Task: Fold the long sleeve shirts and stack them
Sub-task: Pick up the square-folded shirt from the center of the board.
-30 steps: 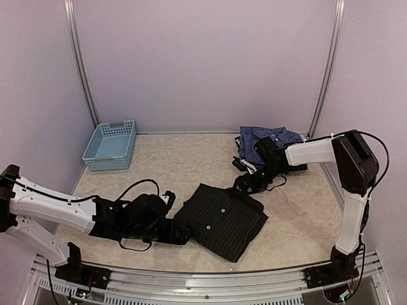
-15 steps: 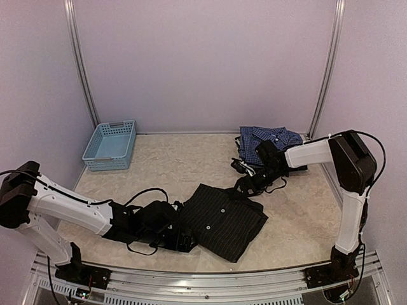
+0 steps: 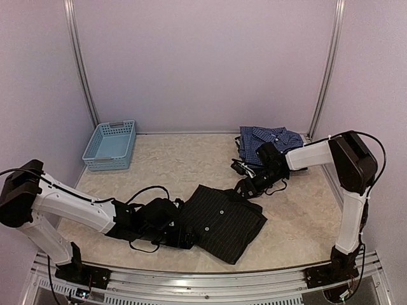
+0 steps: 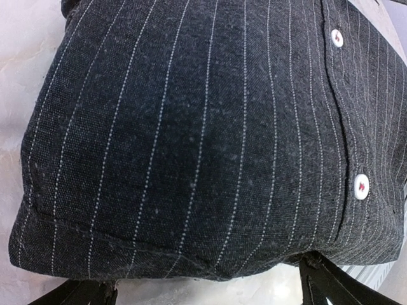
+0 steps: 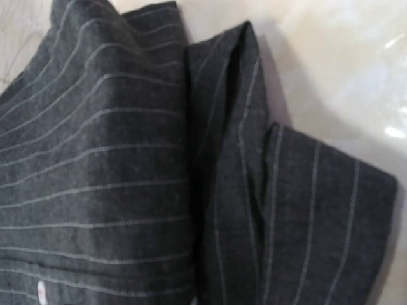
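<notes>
Since the earlier frame the left gripper [image 3: 183,237] has come down at the near-left edge of the folded black pinstriped shirt [image 3: 222,219]; its fingers [image 4: 327,289] are spread wide, the hem just ahead of them. The shirt lies mid-table, its button line running near-left to far-right, roughly from one gripper to the other; the right gripper [image 3: 245,187] sits at the shirt's far corner, its opening impossible to tell; the blue check shirt [image 3: 267,138] lies crumpled beyond it.

A: Wrist camera, entry?
B: You see the black shirt [image 4: 191,140] filling the frame, pale pinstripes, two white buttons [image 4: 361,185] down its right side.
A: Gripper?
B: Your left gripper [image 4: 202,293] stands spread, fingertips [image 4: 331,283] at the bottom corners, the shirt's folded edge just beyond them; pale table [image 4: 25,57] at left.
</notes>
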You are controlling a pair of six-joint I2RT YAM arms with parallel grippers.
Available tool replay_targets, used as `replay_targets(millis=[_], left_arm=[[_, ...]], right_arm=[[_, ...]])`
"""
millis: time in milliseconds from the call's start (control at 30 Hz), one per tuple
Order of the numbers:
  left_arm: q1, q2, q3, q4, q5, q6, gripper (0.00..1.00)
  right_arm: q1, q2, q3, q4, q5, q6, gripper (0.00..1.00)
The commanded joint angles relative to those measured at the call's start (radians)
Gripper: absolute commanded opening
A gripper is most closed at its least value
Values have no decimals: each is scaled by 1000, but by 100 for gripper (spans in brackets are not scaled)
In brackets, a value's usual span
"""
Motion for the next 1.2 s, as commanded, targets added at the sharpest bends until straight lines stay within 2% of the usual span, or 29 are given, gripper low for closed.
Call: replay_targets(millis=[0, 333, 633, 1000, 1167], left_arm=[[7, 18, 13, 0, -8, 16, 95], [9, 26, 52, -53, -51, 55, 95], [-1, 63, 35, -10, -59, 36, 94], [-11, 88, 43, -24, -96, 43, 94], [-27, 77, 54, -42, -123, 38, 94]], right_arm=[[-13, -7, -24, -65, 75, 11, 86], [-13, 23, -35, -79, 46, 12, 84], [61, 77, -33, -81, -44, 15, 82], [91, 94, -6, -49, -141, 45, 65], [102, 105, 4, -47, -152, 48, 52]])
